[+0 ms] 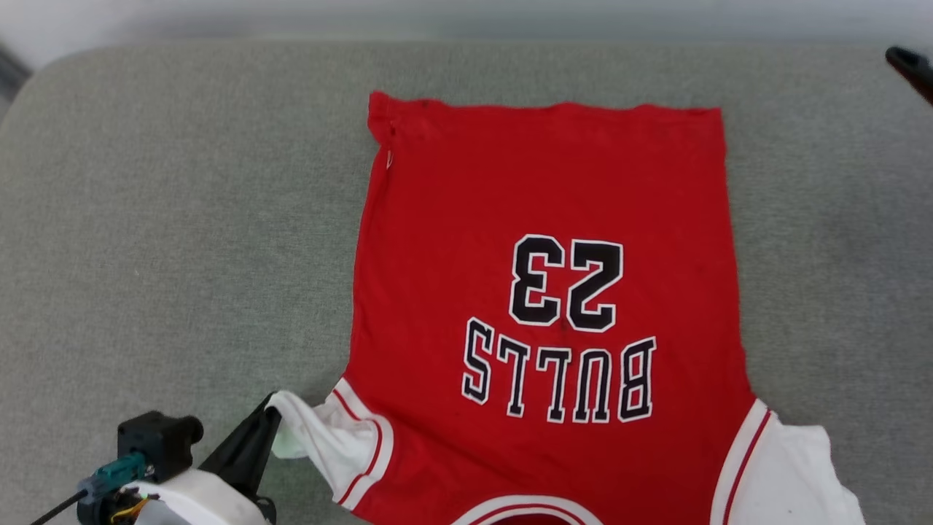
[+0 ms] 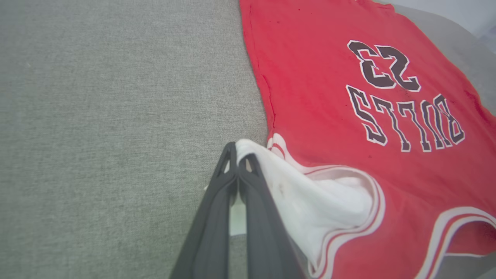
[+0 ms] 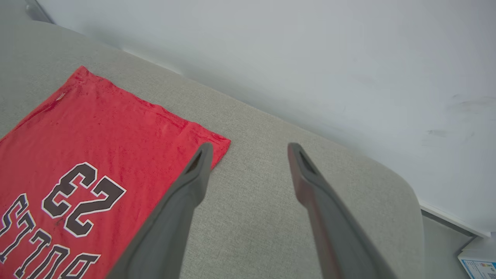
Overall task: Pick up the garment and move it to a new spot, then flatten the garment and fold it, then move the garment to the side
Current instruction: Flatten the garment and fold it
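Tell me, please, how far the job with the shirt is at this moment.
Done: the shirt lies spread nearly flat, print up, on the grey cushion. In hand: the left hand is shut on the bunched white sleeve; the right hand is open and empty. Left: smoothing the sleeves, folding, then moving the shirt aside; no fold shows yet.

One garment (image 1: 539,204), one cushion (image 1: 146,219), two pincers: left pincer (image 2: 238,153), right pincer (image 3: 250,149)

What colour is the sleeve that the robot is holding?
White, with red-and-white striped trim. The sleeve shows best in the left wrist view.
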Tool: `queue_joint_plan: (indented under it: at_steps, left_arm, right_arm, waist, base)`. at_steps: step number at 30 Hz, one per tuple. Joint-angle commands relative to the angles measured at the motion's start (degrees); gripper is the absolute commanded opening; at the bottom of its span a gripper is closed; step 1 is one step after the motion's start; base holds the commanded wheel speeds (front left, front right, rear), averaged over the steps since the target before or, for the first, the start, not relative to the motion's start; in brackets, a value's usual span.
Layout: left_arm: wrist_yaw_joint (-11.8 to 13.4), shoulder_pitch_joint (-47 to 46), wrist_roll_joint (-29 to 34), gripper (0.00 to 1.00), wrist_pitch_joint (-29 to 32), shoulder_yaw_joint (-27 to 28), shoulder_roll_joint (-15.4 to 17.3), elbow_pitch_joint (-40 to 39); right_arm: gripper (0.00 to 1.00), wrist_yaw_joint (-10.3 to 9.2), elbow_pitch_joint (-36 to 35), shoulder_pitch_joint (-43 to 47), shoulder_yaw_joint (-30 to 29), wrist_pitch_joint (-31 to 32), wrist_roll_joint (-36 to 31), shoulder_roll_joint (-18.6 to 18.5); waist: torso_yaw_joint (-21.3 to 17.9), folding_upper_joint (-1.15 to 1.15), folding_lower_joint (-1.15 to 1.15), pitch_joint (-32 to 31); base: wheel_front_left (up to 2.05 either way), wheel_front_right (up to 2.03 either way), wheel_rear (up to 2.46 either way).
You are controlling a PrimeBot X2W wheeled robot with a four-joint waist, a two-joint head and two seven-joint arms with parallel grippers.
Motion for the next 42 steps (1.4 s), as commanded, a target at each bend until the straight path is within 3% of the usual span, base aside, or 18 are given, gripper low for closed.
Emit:
queue_joint_plan:
  at_steps: [1, 8, 13, 19, 28, 30, 31, 42]
  left_arm:
    - [-0.3, -1.3, 0.6, 0.00, -0.1, -0.2, -0.5, 0.1]
    - [-2.5, -6.9, 3.8, 0.00, 0.0, -0.9, -3.6, 1.5]
    - [-3.2, -9.7, 5.6, 0.00, -0.1, 0.2, -5.4, 1.6]
    - [-4.4, -12.0, 7.8, 0.00, -0.1, 0.4, -7.9, 1.7]
    - [-5.8, -11.8, 9.0, 0.00, 0.1, 1.7, -10.2, 3.6]
    - [-6.1, -11.8, 9.3, 0.00, 0.1, 1.9, -10.5, 4.0]
    - [-6.2, -11.7, 9.4, 0.00, 0.1, 2.1, -10.6, 4.2]
    - [-5.2, -6.9, 8.9, 0.00, 0.0, 4.2, -9.7, 4.3]
  right_arm:
    - [1.00, -0.04, 1.4, -2.0, 0.2, 2.4, -0.4, 1.0]
    - [1.00, -0.04, 10.3, -14.5, 2.7, 25.0, -2.9, 4.0]
    - [1.00, -0.04, 13.3, -20.2, 2.6, 34.1, -5.9, 7.4]
    - [1.00, -0.03, 17.5, -22.2, 0.2, 38.6, -10.4, 10.2]
    - [1.00, -0.02, 18.5, -11.3, 2.2, 40.2, -10.9, 11.0]
    - [0.10, -0.02, 17.9, -10.4, 2.4, 40.0, -10.6, 10.4]
    - [0.00, -0.01, 17.5, -10.5, 2.3, 39.8, -10.5, 10.1]
    - [0.00, -0.03, 13.7, -13.1, 1.1, 31.4, -7.9, 9.3]
  waist:
    - [3.3, 0.00, -0.01, 4.3]
    - [7.6, 0.00, -0.01, 11.4]
    - [9.7, 0.00, -0.01, 16.3]
    - [12.5, 0.00, -0.01, 20.4]
    - [13.2, 0.00, -0.01, 22.1]
    - [13.0, 0.00, -0.01, 21.8]
    - [12.8, 0.00, -0.01, 21.5]
    - [8.7, 0.00, -0.01, 12.4]
  base:
    - [0.00, 0.00, 0.00]
    - [0.00, 0.00, 0.00]
    - [0.00, 0.00, 0.00]
    - [0.00, 0.00, 0.00]
    - [0.00, 0.00, 0.00]
    - [0.00, 0.00, 0.00]
    - [0.00, 0.00, 0.00]
    - [0.00, 0.00, 0.00]
